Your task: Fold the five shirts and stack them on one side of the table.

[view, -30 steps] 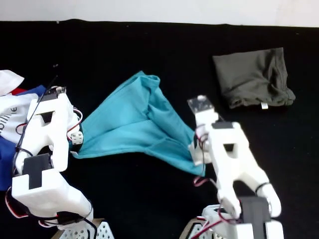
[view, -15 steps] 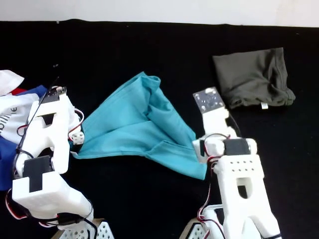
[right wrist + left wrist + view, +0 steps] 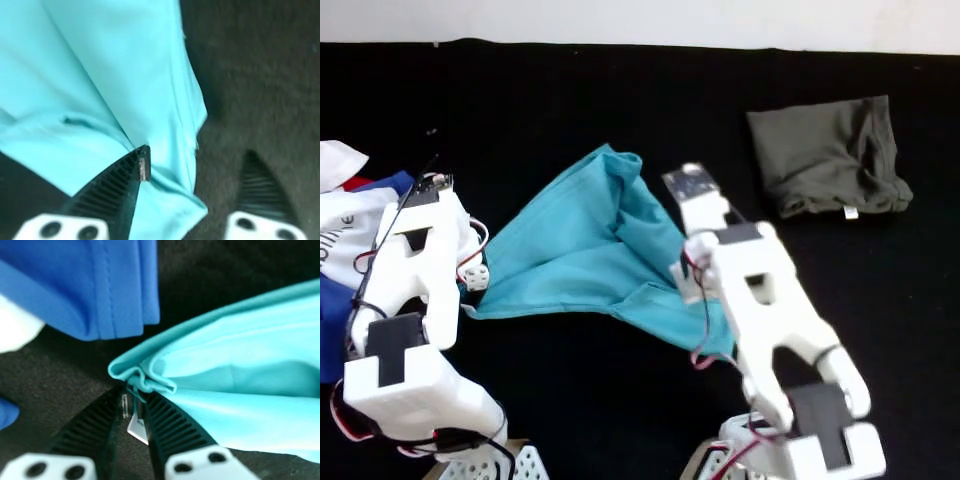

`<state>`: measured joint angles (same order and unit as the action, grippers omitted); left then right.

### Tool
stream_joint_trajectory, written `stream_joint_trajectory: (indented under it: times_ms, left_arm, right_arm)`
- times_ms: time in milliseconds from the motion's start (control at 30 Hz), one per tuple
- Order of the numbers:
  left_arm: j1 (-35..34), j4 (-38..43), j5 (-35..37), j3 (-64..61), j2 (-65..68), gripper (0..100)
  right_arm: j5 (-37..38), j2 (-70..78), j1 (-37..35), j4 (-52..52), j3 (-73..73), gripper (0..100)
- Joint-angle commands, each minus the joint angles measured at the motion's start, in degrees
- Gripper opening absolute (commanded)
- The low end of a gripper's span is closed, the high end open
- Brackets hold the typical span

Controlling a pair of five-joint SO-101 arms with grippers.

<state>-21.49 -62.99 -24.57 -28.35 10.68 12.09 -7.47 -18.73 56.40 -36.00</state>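
From above, the teal shirt (image 3: 590,240) lies spread in the middle of the black tabletop (image 3: 570,90). A folded olive shirt (image 3: 830,155) sits well apart at the far right, and an unfolded pile (image 3: 340,235) waits at the left edge. I judge the task early on: one shirt done, this one being laid out for its first fold. The left arm leans in at the shirt's left corner, and the right arm bends over its near right corner.

In the left wrist view, the left pincer (image 3: 135,395) is clamped on a bunched corner of the teal shirt (image 3: 240,370), with a blue shirt (image 3: 100,285) just beside it.

In the right wrist view, the right pincer (image 3: 197,160) stands apart and holds nothing. One finger is over the teal shirt (image 3: 100,75) and the other over bare tabletop (image 3: 260,75), probably just above the hem. The next move calls for lowering it astride that edge and closing, so both corners can be drawn taut and carried over
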Motion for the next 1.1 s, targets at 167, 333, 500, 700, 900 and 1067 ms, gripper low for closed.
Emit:
stream_joint_trajectory:
  times_ms: [167,333,500,700,900,1067]
  left_arm:
    - [-0.3,0.5,-0.6,-1.0,0.4,1]
    - [-0.3,0.5,-0.6,-1.0,0.4,1]
    - [-0.3,0.5,-0.6,-1.0,0.4,1]
    - [-0.3,0.5,-0.6,-0.9,0.5,1]
    - [-0.3,0.5,-0.6,-0.9,0.5,1]
    - [-0.3,0.5,-0.6,-0.9,0.5,1]
  right_arm:
    - [-0.4,15.3,-1.5,0.7,14.5,27.7]
    - [-0.4,23.3,0.1,0.8,20.4,0.0]
    - [-0.4,23.5,5.8,1.2,26.4,0.7]
    - [-0.4,23.6,14.3,5.5,40.1,0.7]
    - [-0.6,23.9,14.9,9.1,44.7,7.0]
    - [-0.4,23.4,14.6,14.0,45.1,24.1]
